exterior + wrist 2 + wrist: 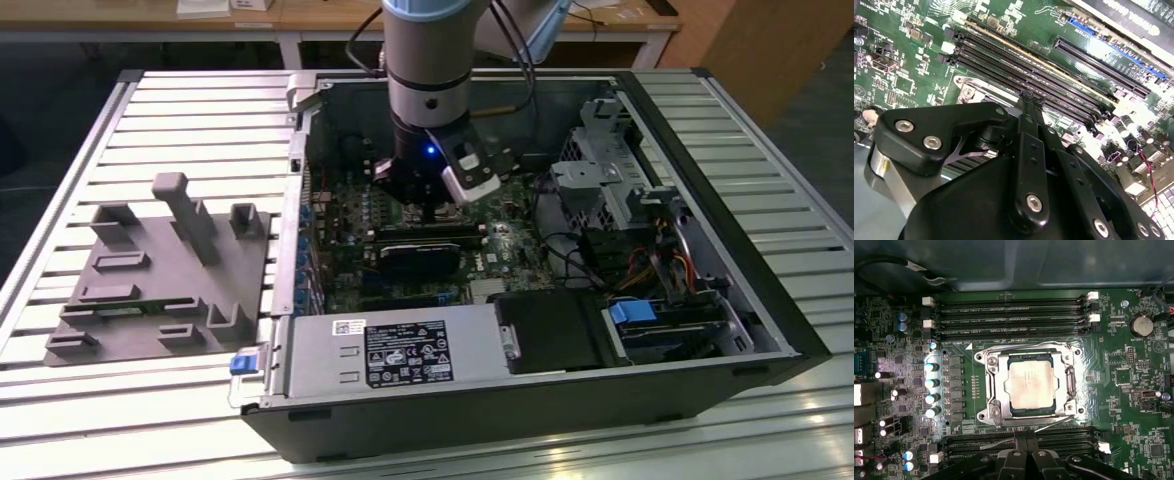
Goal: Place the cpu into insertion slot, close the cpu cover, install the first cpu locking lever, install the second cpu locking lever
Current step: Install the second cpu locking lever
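Cpu (1030, 385) seated in insertion slot (992, 390), cpu cover (1070, 382) down; pincer (1026, 444) closed, empty, by slot edge; lever slip risks bent pins

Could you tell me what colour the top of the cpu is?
The cpu top is dull silver-bronze, clearest in the first wrist view.

The exterior view looks down from high and some way off at an open computer case (534, 250) lying on a slatted counter (174, 130), with the arm (427, 90) reaching into it. The first wrist view looks straight down, close, onto the green motherboard (1114, 390), the pincer (1025, 446) at its edge. The second wrist view sits closer still, looking slantwise past the pincer (1030, 97) across the same motherboard (904, 60). Both wrist views share its long black slots (1009, 315) (1054, 75).
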{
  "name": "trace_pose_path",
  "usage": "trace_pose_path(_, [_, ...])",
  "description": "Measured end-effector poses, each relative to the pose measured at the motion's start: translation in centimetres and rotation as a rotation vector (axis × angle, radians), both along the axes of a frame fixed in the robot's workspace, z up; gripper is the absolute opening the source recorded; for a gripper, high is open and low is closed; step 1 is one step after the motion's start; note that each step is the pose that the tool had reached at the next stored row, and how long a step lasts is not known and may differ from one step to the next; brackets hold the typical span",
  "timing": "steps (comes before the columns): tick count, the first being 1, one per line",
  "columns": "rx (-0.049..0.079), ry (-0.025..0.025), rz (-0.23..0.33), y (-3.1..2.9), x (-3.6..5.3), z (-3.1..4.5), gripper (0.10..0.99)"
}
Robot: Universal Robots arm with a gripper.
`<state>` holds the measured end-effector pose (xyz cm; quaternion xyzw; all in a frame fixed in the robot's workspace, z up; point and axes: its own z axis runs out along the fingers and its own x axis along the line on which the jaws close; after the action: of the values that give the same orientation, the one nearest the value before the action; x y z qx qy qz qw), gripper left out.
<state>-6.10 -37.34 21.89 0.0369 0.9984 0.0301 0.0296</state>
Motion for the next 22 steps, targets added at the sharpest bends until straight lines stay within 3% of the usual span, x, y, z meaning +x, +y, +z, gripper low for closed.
trace_pose_path(2, [0.014,-0.0007,0.000,-0.15,-0.10,0.00,0.106])
trace_pose_path(8, [0.086,-0.0023,0.000,-0.90,-0.43,-0.02,0.106])
trace_pose_path(15, [0.130,-0.0027,0.000,-2.27,-0.65,-0.08,0.106])
trace_pose_path(22, [0.186,-0.0051,0.000,-2.84,-1.54,-0.27,0.106])
